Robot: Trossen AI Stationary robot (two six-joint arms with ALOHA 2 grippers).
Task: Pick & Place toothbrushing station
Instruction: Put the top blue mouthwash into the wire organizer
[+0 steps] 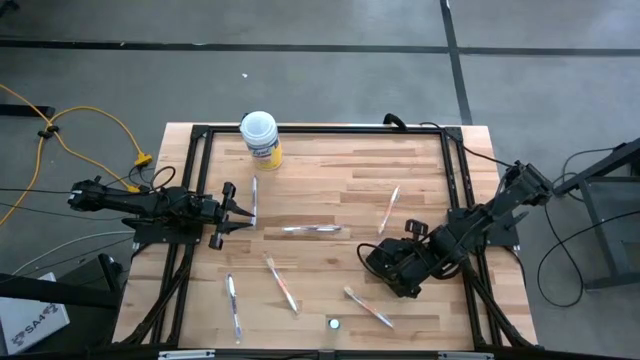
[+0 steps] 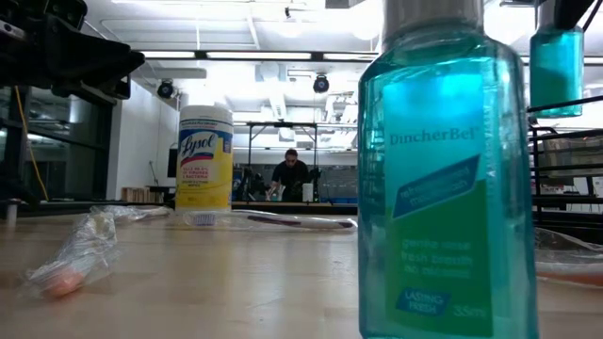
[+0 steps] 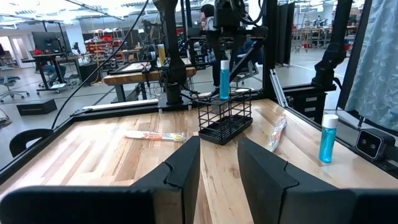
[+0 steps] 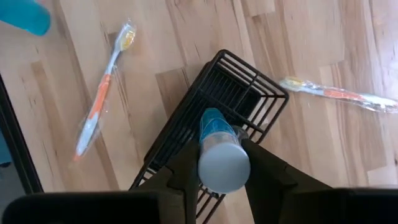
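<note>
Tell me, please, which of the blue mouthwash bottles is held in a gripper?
The blue bottle clamped near its cap by the right gripper, at the black wire rack. The other bottle stands free on the table, untouched.

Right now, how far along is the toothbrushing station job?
Done: nothing looks settled in the black wire rack yet. In hand: the right gripper is shut on a blue bottle, held at the rack's top. Left: wrapped toothbrushes and a second bottle sit loose on the table; the left gripper waits open.

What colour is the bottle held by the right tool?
Teal-blue bottle with a silvery cap, clearest in the right wrist view.
</note>
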